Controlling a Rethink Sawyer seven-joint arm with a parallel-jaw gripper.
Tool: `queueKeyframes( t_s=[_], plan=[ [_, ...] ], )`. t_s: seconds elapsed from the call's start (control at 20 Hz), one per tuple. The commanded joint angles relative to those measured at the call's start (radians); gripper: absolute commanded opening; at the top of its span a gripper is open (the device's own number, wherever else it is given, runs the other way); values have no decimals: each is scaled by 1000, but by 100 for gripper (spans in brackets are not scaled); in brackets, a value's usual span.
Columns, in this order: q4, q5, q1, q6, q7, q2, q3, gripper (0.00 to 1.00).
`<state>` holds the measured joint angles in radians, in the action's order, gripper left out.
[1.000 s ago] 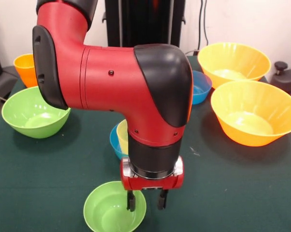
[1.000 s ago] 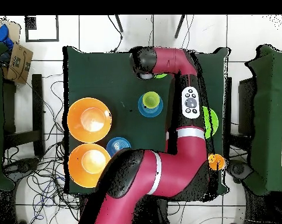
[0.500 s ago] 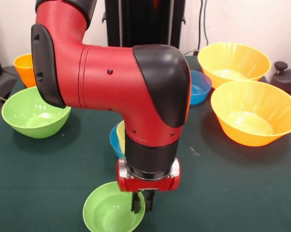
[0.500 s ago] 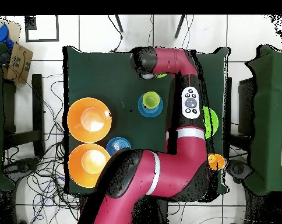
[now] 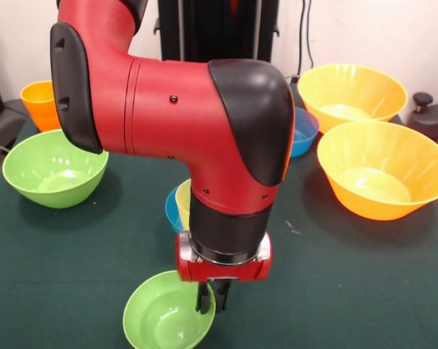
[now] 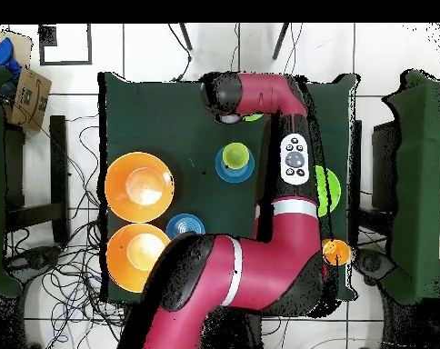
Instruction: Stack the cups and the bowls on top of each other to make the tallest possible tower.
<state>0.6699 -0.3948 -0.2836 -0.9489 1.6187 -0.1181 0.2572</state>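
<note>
Front view: gripper [image 5: 211, 298] at bottom centre, fingers pinched narrow on the right rim of the small green bowl [image 5: 165, 317], which sits at the bottom edge on the green worktop [image 5: 73, 262]. Behind the arm, the yellow cup [image 5: 183, 205] sits in a small blue bowl [image 5: 172, 212]. Large green bowl [image 5: 53, 168] and orange cup [image 5: 39, 102] at left; two large orange bowls [image 5: 385, 171] at right, second blue bowl [image 5: 303, 131] beside them.

Overhead view: arm covers the gripper; green bowl sliver [image 6: 252, 117] shows at top centre. Yellow cup in blue bowl mid-frame, orange bowls left.
</note>
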Motion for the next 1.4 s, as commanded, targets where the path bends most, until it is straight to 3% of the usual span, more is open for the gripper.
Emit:
queueKeyframes(
  t_s=[0.05,0.25,0.75,1.1,1.4],
  plan=[
    [86,29,40,-230,-60,-76,4,0],
    [117,49,44,-300,-61,-138,-12,0],
    [383,76,9,-238,-73,-345,-46,0],
    [617,57,-8,-47,-18,-451,-71,0],
    [761,79,-41,-14,-19,-516,-62,0]
  ],
)
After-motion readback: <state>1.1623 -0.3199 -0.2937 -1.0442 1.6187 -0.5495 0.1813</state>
